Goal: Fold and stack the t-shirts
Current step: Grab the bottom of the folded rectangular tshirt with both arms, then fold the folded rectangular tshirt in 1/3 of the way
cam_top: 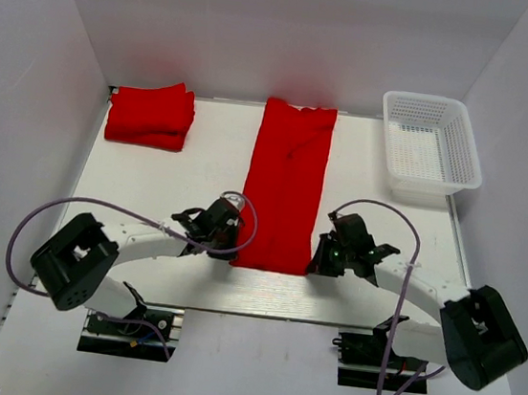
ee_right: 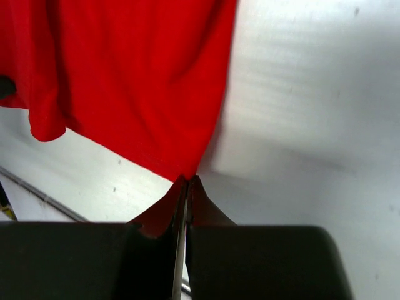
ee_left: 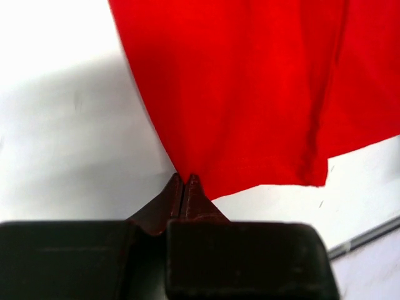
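Note:
A red t-shirt, folded into a long strip, lies down the middle of the table from the back wall to the front. My left gripper is shut on its near left corner. My right gripper is shut on its near right corner. In both wrist views the cloth hangs lifted above the table, with shadow under it. A folded red t-shirt lies at the back left.
A white mesh basket stands at the back right. White walls close in the table on three sides. The table's front edge runs just in front of the grippers.

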Tool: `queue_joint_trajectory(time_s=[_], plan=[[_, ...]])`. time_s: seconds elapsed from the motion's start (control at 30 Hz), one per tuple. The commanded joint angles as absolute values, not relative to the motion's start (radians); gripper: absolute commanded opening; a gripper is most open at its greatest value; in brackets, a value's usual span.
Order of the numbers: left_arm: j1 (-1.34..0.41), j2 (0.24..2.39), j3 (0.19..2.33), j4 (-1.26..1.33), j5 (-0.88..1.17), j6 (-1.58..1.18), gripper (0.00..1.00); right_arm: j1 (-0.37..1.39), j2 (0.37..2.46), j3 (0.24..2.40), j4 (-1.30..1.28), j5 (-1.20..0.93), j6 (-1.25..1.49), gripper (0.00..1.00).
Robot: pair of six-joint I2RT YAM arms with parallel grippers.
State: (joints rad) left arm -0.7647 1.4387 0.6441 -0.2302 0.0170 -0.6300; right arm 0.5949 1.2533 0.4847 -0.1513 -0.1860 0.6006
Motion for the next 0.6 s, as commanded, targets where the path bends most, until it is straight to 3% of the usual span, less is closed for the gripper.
queue_joint_trajectory(time_s=[0.0, 0.2, 0.57], plan=[[-0.788, 1.332, 0.6, -0.336, 0.0, -0.669, 0.0, 0.607, 1.16, 0.457, -0.222, -0.192, 0.611, 0.0], [-0.811, 1.21, 0.572, -0.364, 0.055, -0.709, 0.0, 0.621, 1.036, 0.419, -0.292, -0.222, 0.634, 0.0], [-0.821, 1.302, 0.765, -0.465, -0.018, -0.755, 0.0, 0.621, 1.077, 0.524, -0.232, -0.204, 0.588, 0.0]])
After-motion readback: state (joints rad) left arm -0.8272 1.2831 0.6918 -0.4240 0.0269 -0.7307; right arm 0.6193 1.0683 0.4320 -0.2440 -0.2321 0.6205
